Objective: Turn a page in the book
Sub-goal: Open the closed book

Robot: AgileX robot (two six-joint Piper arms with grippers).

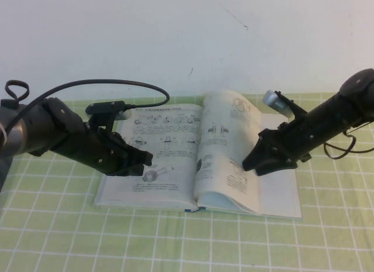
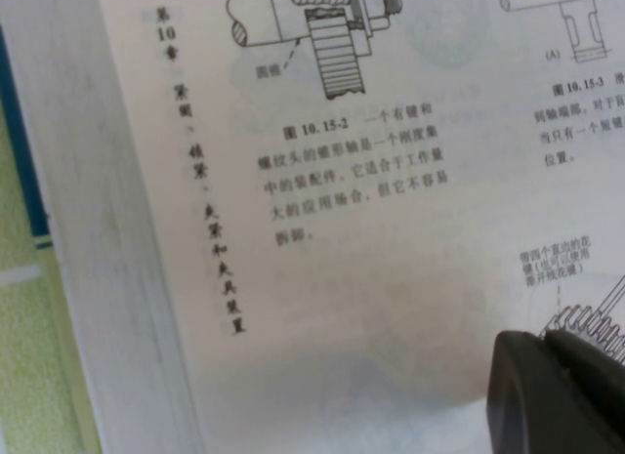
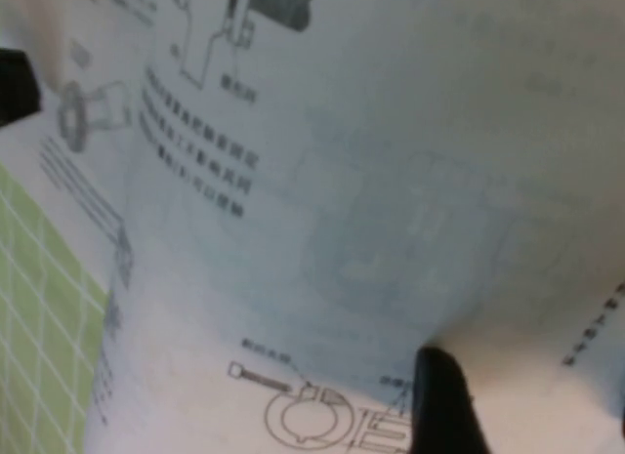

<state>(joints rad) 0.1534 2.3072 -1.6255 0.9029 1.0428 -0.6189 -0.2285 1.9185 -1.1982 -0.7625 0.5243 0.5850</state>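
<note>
One book [image 1: 175, 161] lies open on my green checked tablecloth [image 1: 52, 237], its blue cover edge toward me, with nothing else on the cloth. My left gripper [image 1: 143, 158] rests on the left-hand page; its fingers are closed. My right gripper [image 1: 248, 164] presses against one page [image 1: 228, 143] that stands lifted and curled above the right half; whether it pinches that leaf or only touches it, I cannot tell.
</note>
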